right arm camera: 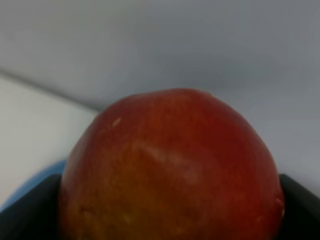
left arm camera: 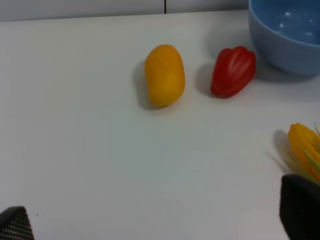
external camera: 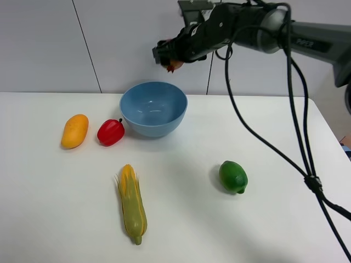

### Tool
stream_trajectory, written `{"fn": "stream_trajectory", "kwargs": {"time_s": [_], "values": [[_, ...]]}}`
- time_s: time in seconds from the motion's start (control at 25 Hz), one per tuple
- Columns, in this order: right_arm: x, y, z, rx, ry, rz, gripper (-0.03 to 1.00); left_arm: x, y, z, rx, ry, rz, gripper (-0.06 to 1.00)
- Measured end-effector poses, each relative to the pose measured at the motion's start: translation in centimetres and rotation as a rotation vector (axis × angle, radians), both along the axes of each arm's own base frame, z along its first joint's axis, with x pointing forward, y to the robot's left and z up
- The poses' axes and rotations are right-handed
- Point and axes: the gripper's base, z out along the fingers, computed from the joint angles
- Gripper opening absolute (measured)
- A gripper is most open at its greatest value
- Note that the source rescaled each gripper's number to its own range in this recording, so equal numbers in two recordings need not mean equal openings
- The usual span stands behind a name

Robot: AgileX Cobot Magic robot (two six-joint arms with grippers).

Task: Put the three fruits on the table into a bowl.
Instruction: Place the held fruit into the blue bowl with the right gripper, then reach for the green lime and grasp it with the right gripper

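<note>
My right gripper is shut on the red-yellow pomegranate and holds it in the air above the back of the light-blue bowl. The pomegranate fills the right wrist view. The orange-yellow mango lies left of the bowl on the white table; it also shows in the left wrist view. The green lime lies right of centre. My left gripper is open and empty, well short of the mango, and is out of the exterior high view.
A red bell pepper lies between mango and bowl, close to the bowl's left side; it also shows in the left wrist view. A yellow-green corn cob lies at the front centre. The right arm's cables hang over the table's right side.
</note>
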Motion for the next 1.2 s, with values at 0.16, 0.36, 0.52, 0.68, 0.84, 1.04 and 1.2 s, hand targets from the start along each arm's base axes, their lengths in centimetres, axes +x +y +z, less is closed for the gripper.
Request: {"fn": "stream_trajectory", "kwargs": {"time_s": [0.16,0.36,0.52,0.68,0.84,1.04,1.2], "values": [[-0.6,2.6,-4.8,-0.096,0.090,0.103,0.34,0.0,0.0,0.0,0.000,0.000,0.000,1.00],[-1.0,3.7,-8.5,-0.189,0.142,0.193,0.35,0.0,0.0,0.0,0.000,0.000,0.000,1.00],[-1.2,4.2,-8.3,-0.096,0.201,0.128,0.87,0.0,0.0,0.0,0.000,0.000,0.000,1.00],[-1.9,3.9,-5.8,-0.040,0.226,0.093,0.98,0.0,0.0,0.0,0.000,0.000,0.000,1.00],[-3.9,2.9,0.4,-0.016,0.200,0.123,0.99,0.0,0.0,0.0,0.000,0.000,0.000,1.00],[-9.3,-0.3,11.3,0.023,0.061,0.135,0.99,0.0,0.0,0.0,0.000,0.000,0.000,1.00],[-14.4,-4.1,15.4,0.046,-0.004,0.100,0.99,0.0,0.0,0.0,0.000,0.000,0.000,1.00]]}}
